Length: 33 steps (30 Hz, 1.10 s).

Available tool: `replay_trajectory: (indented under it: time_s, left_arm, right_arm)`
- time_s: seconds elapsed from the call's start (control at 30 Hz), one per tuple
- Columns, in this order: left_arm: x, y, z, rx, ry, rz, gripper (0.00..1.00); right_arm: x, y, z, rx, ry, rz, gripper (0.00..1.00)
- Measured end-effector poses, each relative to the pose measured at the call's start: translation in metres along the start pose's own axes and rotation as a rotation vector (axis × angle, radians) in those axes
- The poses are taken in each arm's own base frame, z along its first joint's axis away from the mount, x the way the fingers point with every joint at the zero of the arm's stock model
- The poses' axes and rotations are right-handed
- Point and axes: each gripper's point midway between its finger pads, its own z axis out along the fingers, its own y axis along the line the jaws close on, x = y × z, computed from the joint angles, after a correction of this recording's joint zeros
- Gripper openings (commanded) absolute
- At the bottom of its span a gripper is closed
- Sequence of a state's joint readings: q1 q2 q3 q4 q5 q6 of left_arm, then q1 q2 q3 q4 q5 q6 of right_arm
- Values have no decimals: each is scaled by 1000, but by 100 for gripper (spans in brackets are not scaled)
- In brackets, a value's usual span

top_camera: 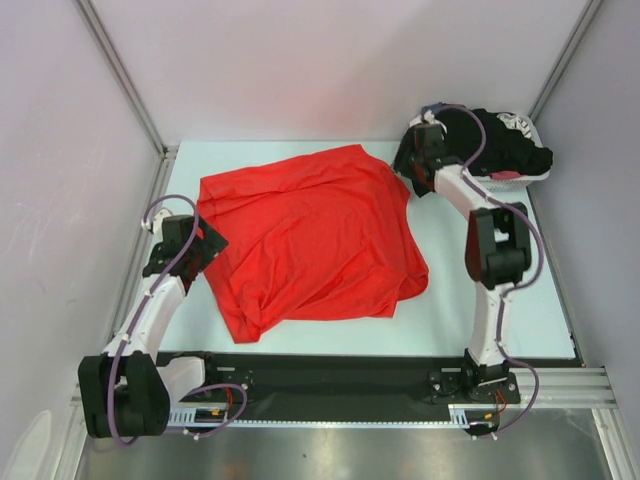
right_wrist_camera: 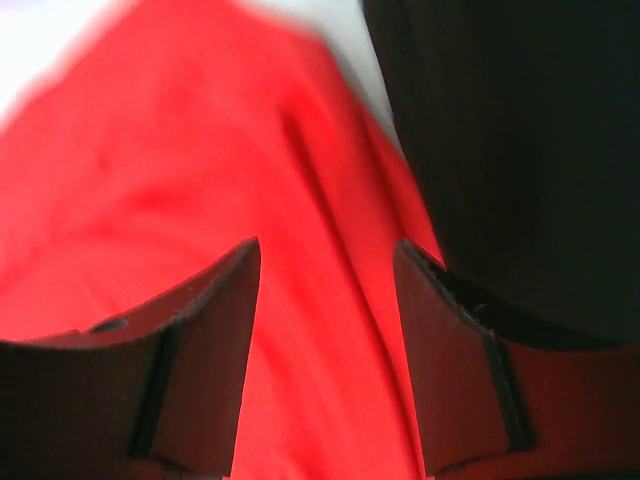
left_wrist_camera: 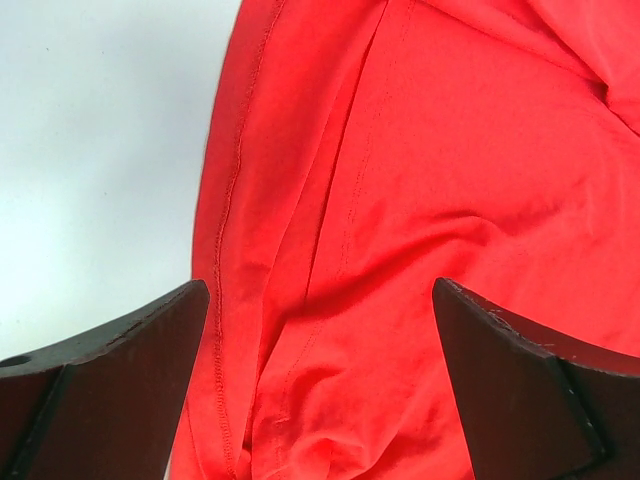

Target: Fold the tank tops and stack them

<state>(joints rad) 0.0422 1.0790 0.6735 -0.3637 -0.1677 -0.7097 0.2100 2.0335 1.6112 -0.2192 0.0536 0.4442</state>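
Across the middle of the worktop (top_camera: 480,310) the red tank top (top_camera: 310,240) lies spread but rumpled, its near left corner bunched into folds. At the far right corner the black tank top (top_camera: 505,145) sits heaped on a white basket (top_camera: 522,124). By the left edge the left gripper (left_wrist_camera: 320,300) hangs over the red top's stitched hem, jaws spread wide, holding nothing. Toward the far right the right gripper (right_wrist_camera: 325,265) is low over the red top's far right corner, jaws likewise apart with red cloth showing between them, black fabric just beside
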Motion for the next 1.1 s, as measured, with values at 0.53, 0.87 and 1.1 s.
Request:
replay_trajectory:
  time_s: [0.53,0.87,1.1]
  left_arm:
    - [-15,-16,4,57,-63,-8,100]
    - [1,-33,5,97,-31,42,100]
    - [-4,-40,-8,137,-66,44,100]
  right_arm:
    - [-61,-17,89,45,0,129,63]
    - [-36,-35,48,111,58,0,72]
    - [2,-22,5,3,142,-196,70]
